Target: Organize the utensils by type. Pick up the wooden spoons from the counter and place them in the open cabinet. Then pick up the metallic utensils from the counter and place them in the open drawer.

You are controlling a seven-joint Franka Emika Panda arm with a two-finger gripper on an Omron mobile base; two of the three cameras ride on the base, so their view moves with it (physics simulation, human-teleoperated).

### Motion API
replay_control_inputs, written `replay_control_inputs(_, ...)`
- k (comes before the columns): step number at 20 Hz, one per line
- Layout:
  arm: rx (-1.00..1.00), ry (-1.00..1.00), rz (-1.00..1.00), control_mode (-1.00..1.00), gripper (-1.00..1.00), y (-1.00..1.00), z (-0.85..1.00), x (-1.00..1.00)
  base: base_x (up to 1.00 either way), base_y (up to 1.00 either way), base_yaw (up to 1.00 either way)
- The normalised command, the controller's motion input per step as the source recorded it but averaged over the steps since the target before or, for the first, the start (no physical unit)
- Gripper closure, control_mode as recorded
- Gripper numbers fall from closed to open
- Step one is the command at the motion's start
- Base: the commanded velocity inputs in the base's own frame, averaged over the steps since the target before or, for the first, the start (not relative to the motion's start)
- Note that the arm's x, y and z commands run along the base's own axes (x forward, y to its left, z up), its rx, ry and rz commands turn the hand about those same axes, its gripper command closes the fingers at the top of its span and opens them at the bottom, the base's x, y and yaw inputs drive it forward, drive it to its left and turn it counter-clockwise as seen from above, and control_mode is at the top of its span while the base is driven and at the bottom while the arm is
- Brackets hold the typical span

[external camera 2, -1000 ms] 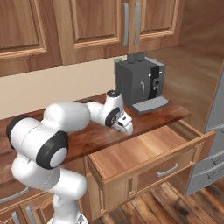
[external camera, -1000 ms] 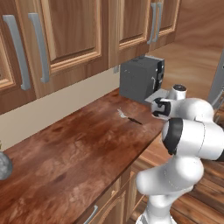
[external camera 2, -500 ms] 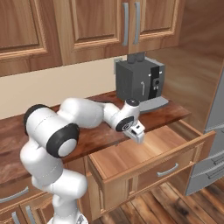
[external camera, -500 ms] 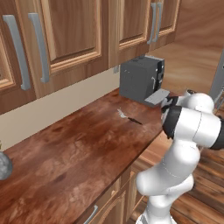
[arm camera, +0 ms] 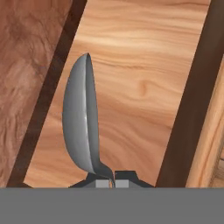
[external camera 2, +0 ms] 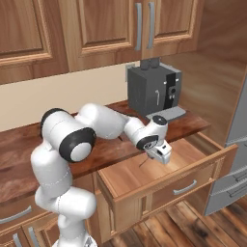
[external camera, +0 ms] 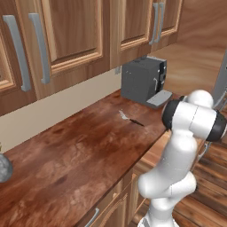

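From the left base view, the counter [external camera: 80, 155] runs dark and reddish-brown beneath a row of closed wall cabinets [external camera: 66, 40] with grey bar handles. A grey coffee machine [external camera: 142, 80] stands at the far end of the counter against the wall. Just in front of the coffee machine, toward the counter's front edge, lies a small slim object [external camera: 131, 119] with a pale end and a dark end; it is too small to say what it is. A grey rounded thing [external camera: 4, 167] sits at the counter's near left edge. The white arm [external camera: 186, 133] bends over the counter's front edge, to the right of the coffee machine.

From the right base view, the open drawer [external camera 2: 144, 179] is pulled out below the counter [external camera 2: 19, 159], in front of the coffee machine [external camera 2: 153, 90]. The arm reaches from the left over the counter's edge, and the gripper [external camera 2: 163, 155] hangs above the drawer's wooden bottom, in front of the coffee machine. A thin dark sliver [external camera 2: 144, 163] hangs beside the gripper over the drawer.

In the hand view, the gripper [arm camera: 109, 180] is clenched on the handle of the metal spoon [arm camera: 81, 118], whose grey bowl points away from the fingertips [arm camera: 126, 176]. The spoon is over the drawer's pale wood bottom [arm camera: 144, 87], between its dark side walls.
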Motion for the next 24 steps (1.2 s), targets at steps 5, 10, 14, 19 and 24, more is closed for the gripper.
replay_control_inputs(5,0.00,0.04,0.00,-1.00,1.00,-0.39,-0.35,0.00,0.00,0.00,0.00)
replay_control_inputs(10,0.00,0.07,0.00,-1.00,1.00,-0.26,-0.38,0.01,0.00,0.00,0.00)
replay_control_inputs(14,0.01,0.02,0.00,-1.00,1.00,-0.18,-0.32,0.06,0.00,0.00,0.00)
replay_control_inputs(19,0.02,0.00,0.00,-1.00,1.00,-0.12,-0.25,0.07,0.00,0.00,0.00)
replay_control_inputs(24,0.00,0.00,0.00,-1.00,1.00,0.00,-0.14,0.17,0.00,0.00,0.00)
